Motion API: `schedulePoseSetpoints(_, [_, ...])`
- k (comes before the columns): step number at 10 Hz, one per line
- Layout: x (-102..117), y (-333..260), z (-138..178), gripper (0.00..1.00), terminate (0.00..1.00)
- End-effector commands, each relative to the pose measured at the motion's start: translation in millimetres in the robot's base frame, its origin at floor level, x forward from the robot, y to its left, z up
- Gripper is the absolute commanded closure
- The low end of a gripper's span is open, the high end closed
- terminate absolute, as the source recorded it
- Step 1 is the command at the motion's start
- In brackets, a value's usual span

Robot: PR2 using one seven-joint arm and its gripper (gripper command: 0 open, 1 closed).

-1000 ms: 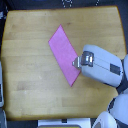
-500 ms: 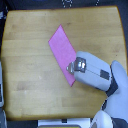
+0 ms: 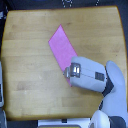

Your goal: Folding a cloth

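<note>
The cloth [image 3: 63, 49] is a flat pink-magenta parallelogram lying on the wooden table [image 3: 27, 75], running from upper middle down toward the exterior view's right. My gripper [image 3: 67, 72] comes in from the lower right on a bulky white-grey arm [image 3: 90, 76]. Its tip sits over the cloth's lower end and covers that corner. The fingers are too blurred and hidden to tell whether they are open or shut, or whether they hold the fabric.
The table's edges lie close to the frame borders on all sides. A pale object [image 3: 2, 87] stands off the table at the exterior view's left edge. Dark equipment [image 3: 67, 4] sits beyond the far edge.
The arm has moved toward the exterior view's left and slightly down, bringing the gripper tip onto the cloth's lower end. The cloth looks unmoved.
</note>
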Motion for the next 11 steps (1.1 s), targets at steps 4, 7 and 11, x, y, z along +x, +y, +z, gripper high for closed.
schedulePoseSetpoints(4, [-28.1, -10.1, -6.4, 0.00, 0.00])
schedulePoseSetpoints(7, [-26.1, -2.7, -6.2, 1.00, 0.00])
schedulePoseSetpoints(11, [-32.6, 7.7, -23.4, 1.00, 0.00])
